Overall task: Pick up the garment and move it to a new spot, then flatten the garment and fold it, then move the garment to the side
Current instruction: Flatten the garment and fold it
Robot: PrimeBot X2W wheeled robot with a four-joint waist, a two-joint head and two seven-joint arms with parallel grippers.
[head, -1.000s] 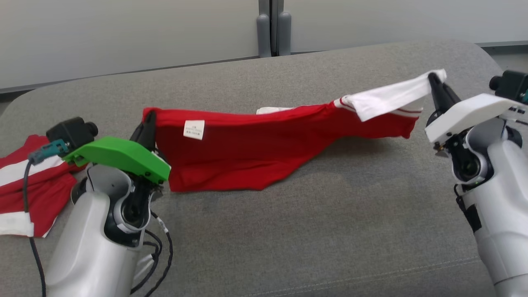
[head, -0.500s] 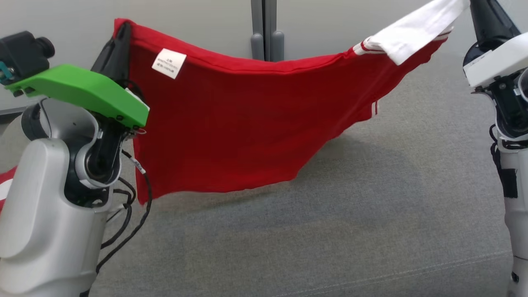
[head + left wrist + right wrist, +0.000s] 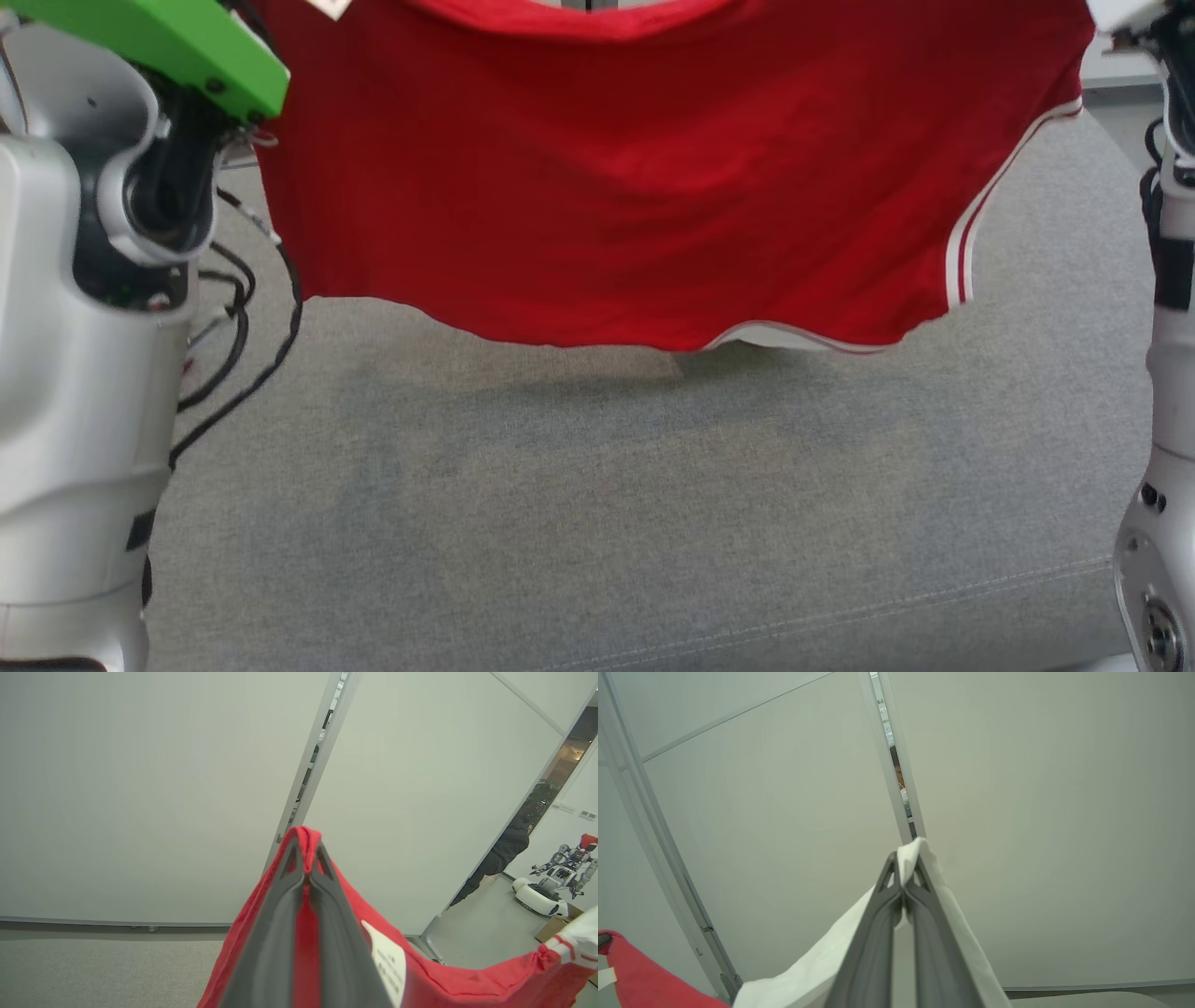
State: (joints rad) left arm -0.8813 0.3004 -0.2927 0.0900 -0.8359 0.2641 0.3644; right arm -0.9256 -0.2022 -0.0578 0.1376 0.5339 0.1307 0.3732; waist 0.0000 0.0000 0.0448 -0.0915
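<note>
L gripper point(image 3: 306, 858) pinched tight on garment point(image 3: 635, 187) red edge, R gripper point(image 3: 904, 877) on its white part. Garment hangs across frame top, over cushion point(image 3: 653, 523).

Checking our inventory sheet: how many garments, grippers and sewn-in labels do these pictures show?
Garments: 1, the red garment.
Grippers: 2, the left gripper and the right gripper, both shut on it.
Labels: 1, the white label.
Total: 4.
</note>
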